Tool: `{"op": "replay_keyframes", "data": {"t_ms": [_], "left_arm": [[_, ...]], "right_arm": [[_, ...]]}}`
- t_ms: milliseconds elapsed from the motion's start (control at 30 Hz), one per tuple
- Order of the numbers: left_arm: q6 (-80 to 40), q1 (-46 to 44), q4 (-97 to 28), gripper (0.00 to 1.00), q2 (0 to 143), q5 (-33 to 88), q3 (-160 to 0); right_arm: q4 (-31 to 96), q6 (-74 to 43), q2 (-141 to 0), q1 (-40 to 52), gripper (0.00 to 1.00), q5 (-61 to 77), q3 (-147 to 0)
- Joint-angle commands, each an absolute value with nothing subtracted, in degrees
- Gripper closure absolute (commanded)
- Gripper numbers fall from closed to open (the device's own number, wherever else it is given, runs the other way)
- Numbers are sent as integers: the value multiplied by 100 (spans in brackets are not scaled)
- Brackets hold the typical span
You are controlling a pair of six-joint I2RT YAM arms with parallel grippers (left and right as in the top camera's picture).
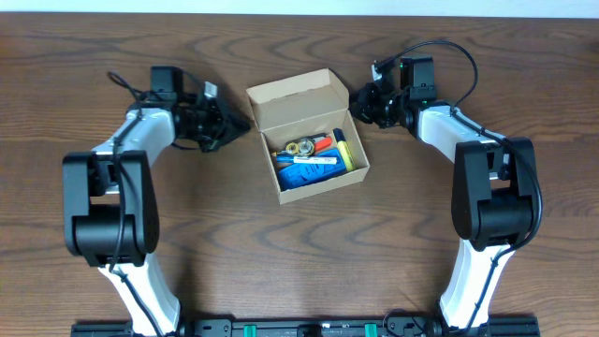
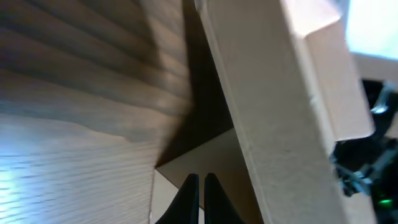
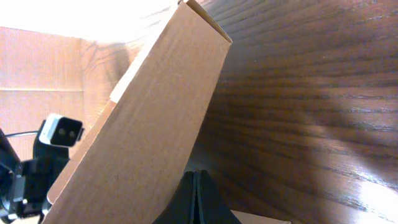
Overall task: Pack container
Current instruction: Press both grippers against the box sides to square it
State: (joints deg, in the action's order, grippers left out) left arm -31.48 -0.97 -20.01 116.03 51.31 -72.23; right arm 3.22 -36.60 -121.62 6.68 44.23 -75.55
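Note:
The container (image 1: 323, 178) is a tan cardboard box in the middle of the table, its hinged lid (image 1: 295, 94) standing open at the back. Inside lie a blue item (image 1: 304, 175), an orange marker (image 1: 323, 145), a yellow marker (image 1: 344, 154) and small rolls (image 1: 298, 147). My left gripper (image 1: 240, 125) is shut, its tips by the box's back left corner; in the left wrist view the fingertips (image 2: 200, 180) sit beside the lid (image 2: 280, 112). My right gripper (image 1: 358, 99) is shut at the lid's right end; in the right wrist view its tips (image 3: 196, 177) are against the lid (image 3: 143, 124).
The dark wooden table (image 1: 299, 271) surrounds the box. The two arm bases (image 1: 112, 206) (image 1: 491, 201) stand at the front left and front right. A small tan flap (image 2: 180, 171) lies under the left fingertips.

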Motion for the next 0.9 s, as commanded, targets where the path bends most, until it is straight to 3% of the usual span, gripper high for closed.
{"op": "replay_keyframes", "data": {"t_ms": [0,167,867], "left_arm": [[-3225,-386,-2051,94,11487,4829,-7317],[-3433,-576,-1914,94,11502,4449,-7317],[-3411,-471,-49,94,11502,4772,-7325]], "right_arm": [[294,-3553,-12217,709,99,4550,-7546],[294,-3551,-12217,709,99,4576,-7546],[322,-2867,-12215,681,99,5194,-7546]]}}
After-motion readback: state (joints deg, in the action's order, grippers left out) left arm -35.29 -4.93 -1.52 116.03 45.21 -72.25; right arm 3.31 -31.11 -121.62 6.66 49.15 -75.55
